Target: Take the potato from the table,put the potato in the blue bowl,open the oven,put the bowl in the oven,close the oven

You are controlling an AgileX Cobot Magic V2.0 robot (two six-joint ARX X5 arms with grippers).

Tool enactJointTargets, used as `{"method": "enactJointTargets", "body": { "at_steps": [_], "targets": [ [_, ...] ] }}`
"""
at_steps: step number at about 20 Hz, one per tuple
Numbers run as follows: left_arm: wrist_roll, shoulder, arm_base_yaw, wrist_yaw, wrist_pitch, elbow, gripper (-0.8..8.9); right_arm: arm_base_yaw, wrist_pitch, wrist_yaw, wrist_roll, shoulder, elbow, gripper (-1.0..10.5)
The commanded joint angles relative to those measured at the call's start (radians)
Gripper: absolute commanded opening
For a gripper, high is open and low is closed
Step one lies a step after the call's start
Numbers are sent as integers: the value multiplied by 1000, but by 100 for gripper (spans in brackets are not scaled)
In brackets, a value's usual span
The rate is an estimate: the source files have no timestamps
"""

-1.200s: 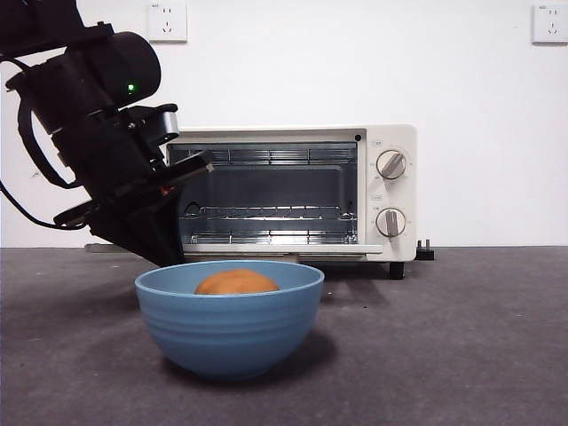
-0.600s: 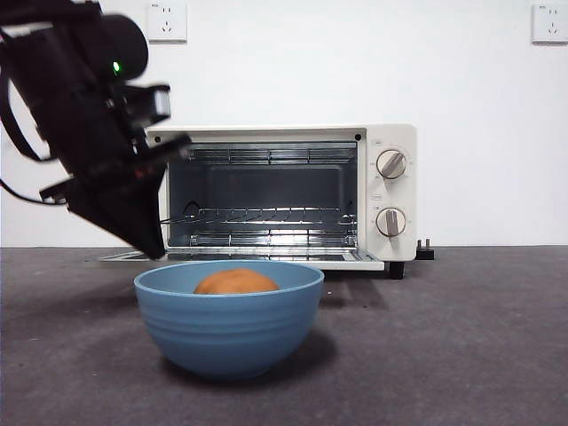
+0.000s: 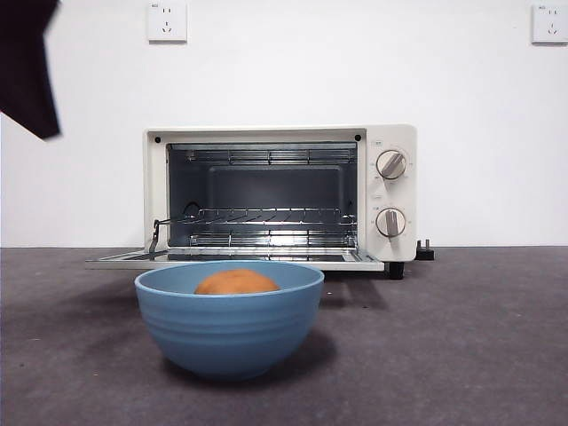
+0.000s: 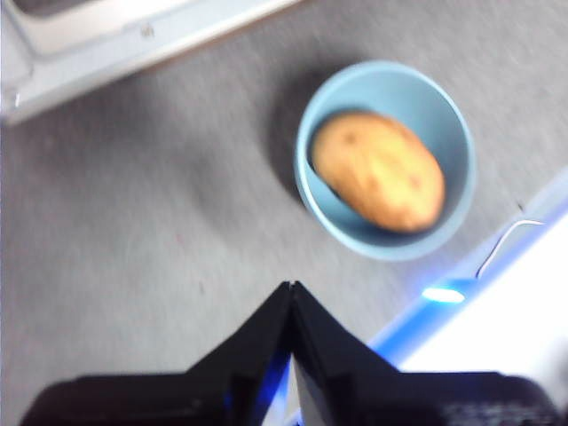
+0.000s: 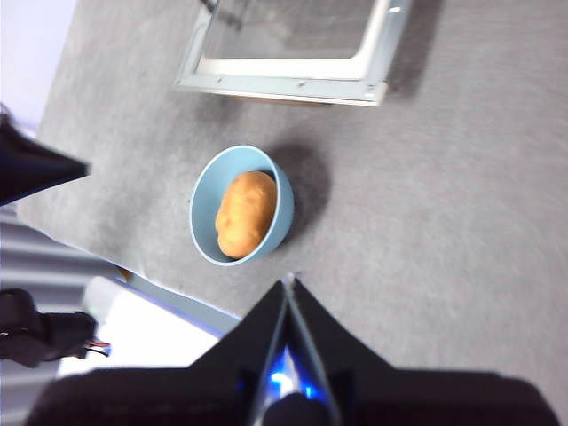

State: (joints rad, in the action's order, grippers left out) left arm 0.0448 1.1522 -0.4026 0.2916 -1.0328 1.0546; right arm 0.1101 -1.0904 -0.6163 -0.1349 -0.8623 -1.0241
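Oven [image 3: 280,193]: door now lying fully open, my left arm lifting clear.
Bowl [image 3: 229,317]: holding potato [image 3: 236,282], waiting on desk [image 3: 461,337].
Fingers: both pairs [image 4: 292,288] [image 5: 289,282] pressed together, empty.
Next: carrying bowl inside.

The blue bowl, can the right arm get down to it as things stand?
Probably yes. The blue bowl with the potato stands in the open before the oven, and the right end effector, shut, hangs above with nothing between.
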Motion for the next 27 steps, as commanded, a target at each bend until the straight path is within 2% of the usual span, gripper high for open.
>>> {"method": "enactJointTargets", "body": {
  "at_steps": [1, 4, 7, 9, 11, 13, 18, 21, 27],
  "targets": [
    [7, -55, -5, 3, -45, 2, -6, 132, 82, 90, -126, -49, 8, -3],
    [7, -127, -5, 3, -104, 2, -6, 358, 203, 254, -242, -153, 8, -3],
    [7, -168, -5, 3, -158, 2, -6, 515, 322, 307, -311, -309, -1, -2],
    [7, -182, -5, 3, -204, 2, -6, 571, 332, 336, -336, -432, -31, 2],
    [8, -196, -5, 2, -230, 2, -6, 607, 302, 413, -336, -543, -76, 54],
    [8, -213, -5, -4, -223, 2, -6, 626, 272, 479, -335, -630, -125, 235],
    [8, -229, -5, -4, -200, 2, -6, 629, 253, 470, -336, -754, -195, 423],
    [11, -229, -5, -4, -197, 2, -6, 629, 251, 448, -336, -798, -196, 411],
    [11, -229, -5, -4, -175, 2, -6, 630, 261, 461, -333, -855, -196, 405]
  ]
}}
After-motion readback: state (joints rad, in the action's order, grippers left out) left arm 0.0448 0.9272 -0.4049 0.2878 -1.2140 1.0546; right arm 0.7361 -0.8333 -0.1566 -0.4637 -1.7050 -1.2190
